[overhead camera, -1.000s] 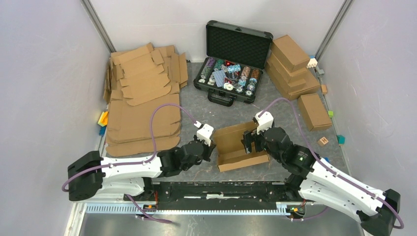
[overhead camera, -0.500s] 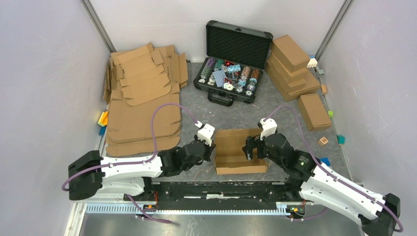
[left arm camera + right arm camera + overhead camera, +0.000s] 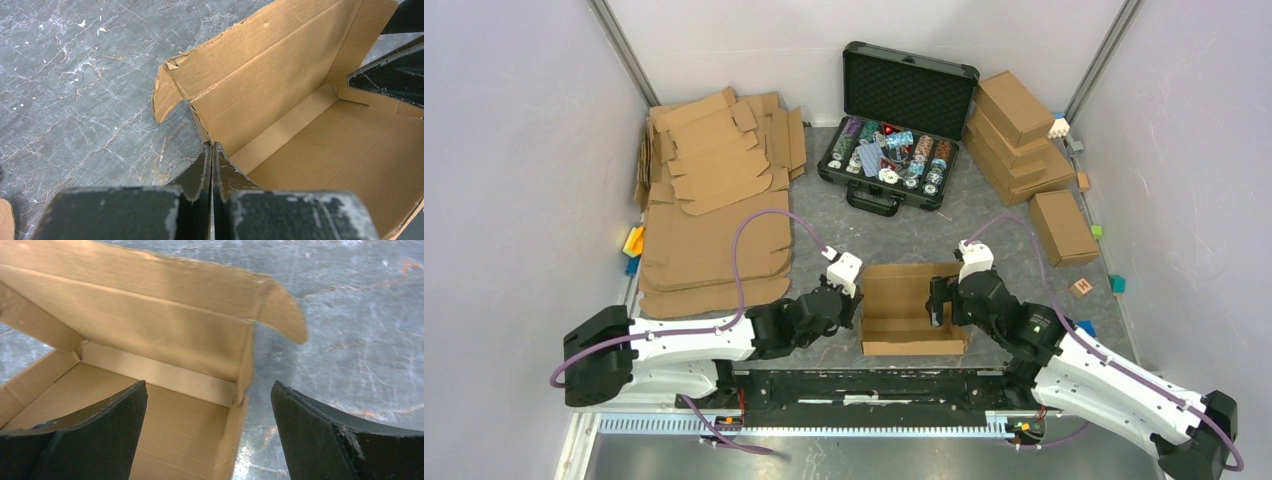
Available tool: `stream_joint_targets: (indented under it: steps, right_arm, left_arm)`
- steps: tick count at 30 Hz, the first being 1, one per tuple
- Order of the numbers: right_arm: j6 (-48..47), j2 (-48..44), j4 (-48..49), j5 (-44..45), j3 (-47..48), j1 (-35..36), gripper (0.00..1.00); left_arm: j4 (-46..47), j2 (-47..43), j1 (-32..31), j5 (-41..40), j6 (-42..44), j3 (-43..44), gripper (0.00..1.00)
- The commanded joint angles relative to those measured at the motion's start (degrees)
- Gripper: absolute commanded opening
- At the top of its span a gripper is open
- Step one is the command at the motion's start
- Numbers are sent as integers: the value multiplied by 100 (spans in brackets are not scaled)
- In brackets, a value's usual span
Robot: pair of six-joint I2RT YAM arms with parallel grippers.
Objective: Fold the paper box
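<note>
Light, stiff yet crease-prone, the paper box [image 3: 902,302] sits on the table [image 3: 824,228] between both arms, likely best held by its side walls; left pincer [image 3: 211,146] together, right pincer [image 3: 208,385] spread astride one

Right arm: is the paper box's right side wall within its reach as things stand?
Probably yes. The right gripper is open and straddles the right side wall of the paper box, one finger over the inside, one outside; nothing else lies between them.

paper box [image 3: 902,305] | brown cardboard | walls raised, lid open | upright, front centre
</note>
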Motion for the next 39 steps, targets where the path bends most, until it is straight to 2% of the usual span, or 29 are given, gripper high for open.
stream_joint_targets:
  steps: [1, 5, 7, 12, 18, 27, 33, 39]
  right_arm:
    - [365, -122, -473, 777, 444, -91, 98]
    - [-199, -276, -685, 1107, 934, -89, 98]
    - [-897, -292, -584, 336, 1246, -89, 98]
    - [-1901, 6, -572, -656, 1936, -89, 98]
    - [-3198, 927, -6, -2155, 2365, -79, 98]
    - [-4152, 2196, 187, -1874, 2489, 5, 94]
    - [-4264, 2185, 264, -1915, 2242, 81, 91]
    - [-4385, 2185, 68, -2165, 2099, 173, 83]
  left_arm:
    - [-85, 50, -84, -73, 172, 186, 2]
    - [-93, 60, -98, -73, 189, 212, 2]
    - [-121, 67, -103, -73, 190, 234, 2]
    - [-156, 56, -133, -103, 192, 273, 2]
    - [-155, 45, -173, -134, 206, 270, 2]
    - [85, 116, -264, -134, 242, 159, 2]
    - [144, 150, -376, -161, 251, 153, 2]
    - [236, 173, -431, -178, 273, 132, 2]
